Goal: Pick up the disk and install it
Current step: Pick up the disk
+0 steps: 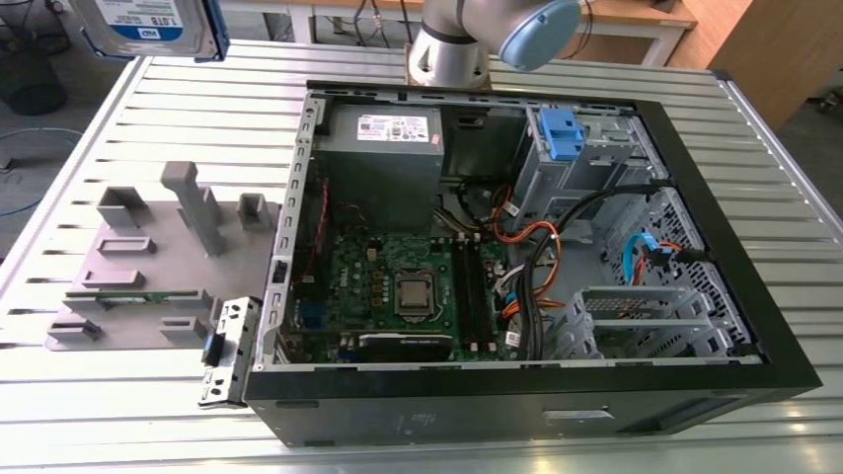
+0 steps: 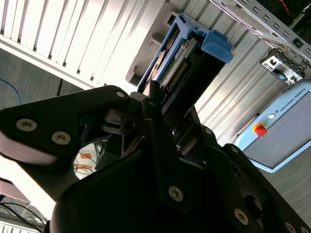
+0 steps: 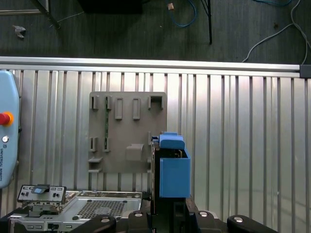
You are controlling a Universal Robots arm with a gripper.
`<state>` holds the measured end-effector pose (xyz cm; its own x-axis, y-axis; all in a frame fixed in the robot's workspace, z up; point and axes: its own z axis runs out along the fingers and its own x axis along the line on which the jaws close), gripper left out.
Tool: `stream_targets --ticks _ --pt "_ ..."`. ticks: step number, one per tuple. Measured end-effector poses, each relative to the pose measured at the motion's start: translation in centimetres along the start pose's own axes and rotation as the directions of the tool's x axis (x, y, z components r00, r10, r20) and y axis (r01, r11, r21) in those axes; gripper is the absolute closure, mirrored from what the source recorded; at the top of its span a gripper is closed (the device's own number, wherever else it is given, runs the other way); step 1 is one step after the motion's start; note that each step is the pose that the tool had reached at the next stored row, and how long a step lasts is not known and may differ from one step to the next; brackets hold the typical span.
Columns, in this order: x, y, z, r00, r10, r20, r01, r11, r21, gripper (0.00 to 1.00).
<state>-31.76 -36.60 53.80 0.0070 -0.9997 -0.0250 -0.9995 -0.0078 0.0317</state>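
The disk point(image 1: 148, 25) is up in the air at the top of the exterior view's left, above the table's far corner, showing its white-and-blue label and a blue side rail. In the second wrist view my gripper point(image 2: 160, 114) is shut on the disk point(image 2: 181, 60), with black fingers point(image 2: 155, 121) clamped on its lower end. Its connector edge and blue rail tab point away from the wrist. The first wrist view shows the disk point(image 3: 173, 167) edge-on above the gripper point(image 3: 167, 213), over the slatted table.
An open computer case point(image 1: 737, 326) lies on the slatted metal table point(image 1: 172, 109), with a blue clip point(image 1: 560, 133) in its drive bay. Beside the case is a grey fixture plate point(image 1: 145, 267) with upright posts. A teach pendant point(image 3: 7, 141) lies at the table's edge.
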Motion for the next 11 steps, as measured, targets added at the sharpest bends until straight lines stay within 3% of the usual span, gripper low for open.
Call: stream_targets --ticks 11 --pt "0.0 -0.47 -0.01 1.0 0.0 0.0 0.0 1.0 0.0 0.65"
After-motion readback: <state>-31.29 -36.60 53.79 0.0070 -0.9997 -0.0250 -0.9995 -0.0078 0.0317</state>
